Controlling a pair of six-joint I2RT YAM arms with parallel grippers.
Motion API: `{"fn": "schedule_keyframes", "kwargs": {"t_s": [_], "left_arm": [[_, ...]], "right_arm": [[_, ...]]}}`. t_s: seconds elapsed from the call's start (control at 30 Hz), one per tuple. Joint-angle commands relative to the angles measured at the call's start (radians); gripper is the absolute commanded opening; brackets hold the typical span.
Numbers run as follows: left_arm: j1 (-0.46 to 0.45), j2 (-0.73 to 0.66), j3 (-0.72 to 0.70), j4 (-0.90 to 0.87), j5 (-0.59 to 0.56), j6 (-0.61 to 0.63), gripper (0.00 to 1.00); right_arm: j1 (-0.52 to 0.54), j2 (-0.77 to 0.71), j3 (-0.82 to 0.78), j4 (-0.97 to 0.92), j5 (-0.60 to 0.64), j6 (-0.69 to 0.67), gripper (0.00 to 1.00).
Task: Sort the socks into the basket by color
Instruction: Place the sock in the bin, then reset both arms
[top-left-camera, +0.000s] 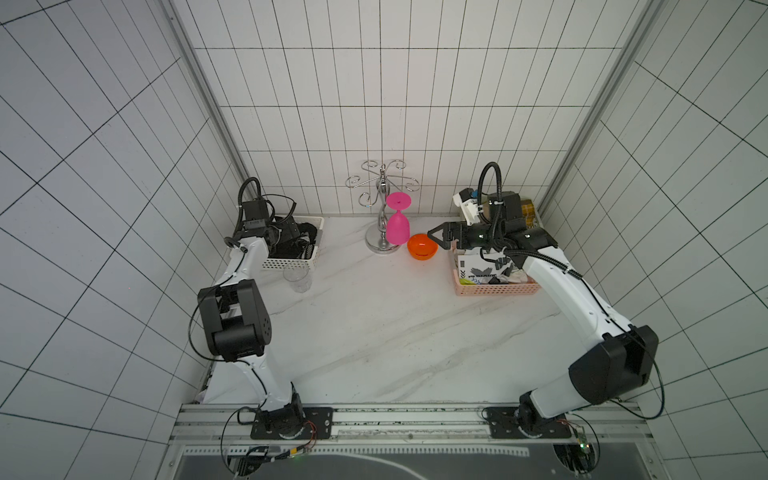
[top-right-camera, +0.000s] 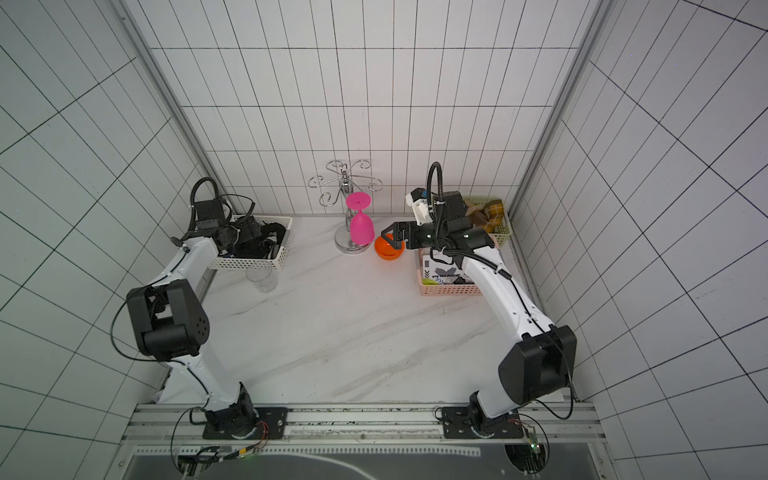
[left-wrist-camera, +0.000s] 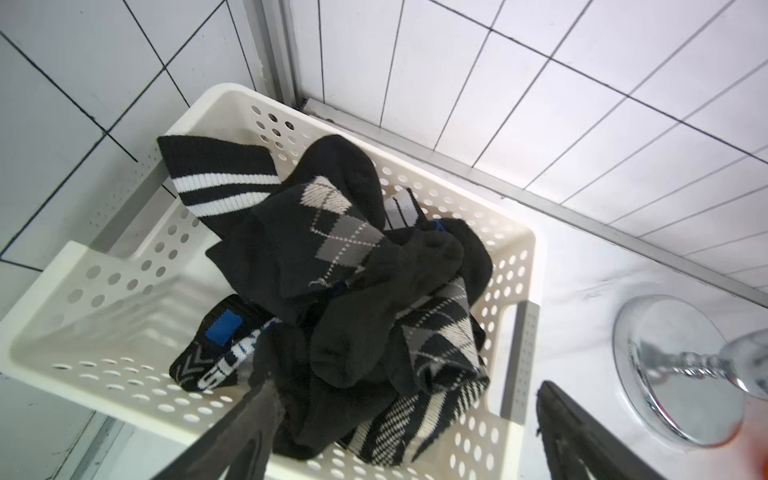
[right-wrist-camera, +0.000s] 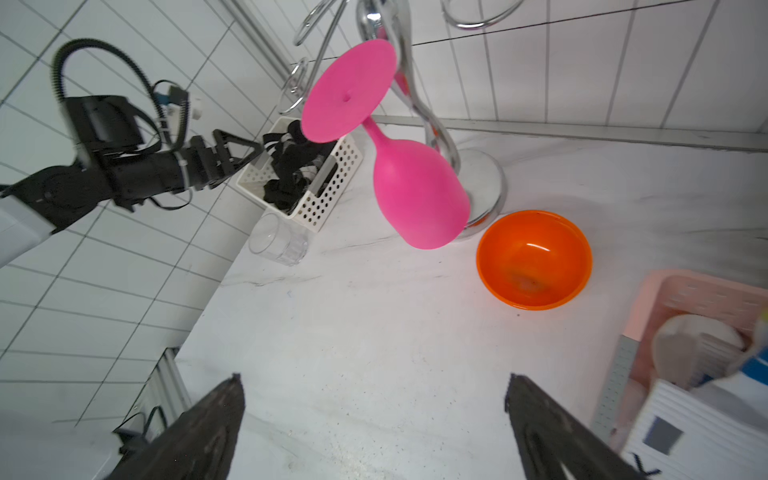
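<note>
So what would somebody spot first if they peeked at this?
Probably the bright pink goblet, hanging upside down on the silver rack at the back middle of the table, with the shiny orange bowl right beside it. After that, the cream basket in the back corner on the left arm's side, piled with black socks.

Enclosure: white tiled back wall (top-left-camera: 374, 83) with dark grout at upper centre, matching side walls (top-left-camera: 83, 187) at frame left and right. Aluminium corner posts (top-left-camera: 201, 87) run diagonally along the wall joints. A white marble-patterned tabletop (top-left-camera: 395, 332) fills the centre, with an aluminium rail (top-left-camera: 415, 419) along the lower edge. Lighting is even.
</note>
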Motion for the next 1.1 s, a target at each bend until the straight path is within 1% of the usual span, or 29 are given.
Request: {"fn": "schedule_keyframes", "kwargs": {"t_s": [0.0, 0.07, 0.17, 0.27, 0.33, 0.37, 0.43, 0.5, 0.53, 0.6, 0.67, 0.7, 0.73, 0.77, 0.8, 0.83, 0.87, 0.93, 1.0, 1.07], "left_arm": [[-0.031, -0.156, -0.088, 0.119, 0.059, 0.000, 0.97], [-0.062, -0.237, -0.169, 0.160, 0.033, 0.010, 0.97], [-0.102, -0.373, -0.350, 0.285, -0.016, 0.031, 0.97], [-0.111, -0.495, -0.598, 0.542, -0.048, 0.012, 0.98], [-0.123, -0.519, -0.712, 0.643, -0.080, 0.025, 0.98], [-0.136, -0.519, -0.747, 0.661, -0.107, 0.046, 0.98], [-0.155, -0.497, -0.789, 0.692, -0.136, 0.046, 0.98], [-0.171, -0.460, -0.817, 0.720, -0.175, 0.043, 0.97], [-0.178, -0.437, -0.842, 0.769, -0.190, 0.038, 0.97], [-0.206, -0.396, -0.903, 0.889, -0.222, 0.081, 0.97], [-0.243, -0.366, -0.965, 1.006, -0.302, 0.121, 0.97], [-0.255, -0.350, -0.998, 1.069, -0.323, 0.128, 0.97], [-0.261, -0.324, -1.031, 1.168, -0.329, 0.136, 0.98], [-0.267, -0.310, -1.049, 1.239, -0.325, 0.146, 0.96], [-0.273, -0.309, -1.051, 1.245, -0.318, 0.162, 0.97], [-0.277, -0.301, -1.036, 1.203, -0.331, 0.156, 0.97], [-0.283, -0.287, -1.046, 1.229, -0.358, 0.149, 0.97], [-0.290, -0.251, -1.100, 1.359, -0.351, 0.160, 0.97], [-0.302, -0.221, -1.159, 1.513, -0.361, 0.179, 0.98], [-0.303, -0.199, -1.173, 1.572, -0.370, 0.186, 0.98]], "right_arm": [[-0.007, -0.020, -0.031, -0.032, 0.242, -0.009, 0.99], [-0.021, -0.040, -0.078, -0.019, 0.344, -0.005, 0.99], [-0.063, -0.094, -0.215, 0.091, 0.420, 0.021, 0.99], [-0.108, -0.146, -0.344, 0.239, 0.479, 0.042, 0.99], [-0.130, -0.166, -0.407, 0.329, 0.490, 0.035, 0.99], [-0.135, -0.174, -0.436, 0.374, 0.504, 0.023, 0.99], [-0.154, -0.182, -0.500, 0.464, 0.538, 0.017, 0.99], [-0.197, -0.179, -0.566, 0.555, 0.520, 0.026, 0.99], [-0.227, -0.173, -0.601, 0.603, 0.502, 0.038, 0.99], [-0.285, -0.160, -0.660, 0.685, 0.469, 0.064, 0.99], [-0.349, -0.142, -0.712, 0.733, 0.467, 0.110, 0.99], [-0.374, -0.137, -0.737, 0.763, 0.464, 0.113, 0.99], [-0.394, -0.135, -0.776, 0.810, 0.474, 0.100, 0.99], [-0.408, -0.137, -0.816, 0.852, 0.507, 0.086, 0.99], [-0.419, -0.142, -0.852, 0.890, 0.533, 0.077, 0.99], [-0.429, -0.151, -0.908, 0.964, 0.558, 0.061, 0.99], [-0.432, -0.158, -0.965, 1.049, 0.590, 0.042, 0.99], [-0.442, -0.163, -1.060, 1.192, 0.629, 0.023, 0.99], [-0.448, -0.153, -1.100, 1.233, 0.654, -0.011, 0.99], [-0.448, -0.149, -1.185, 1.387, 0.660, -0.034, 0.99]]}}
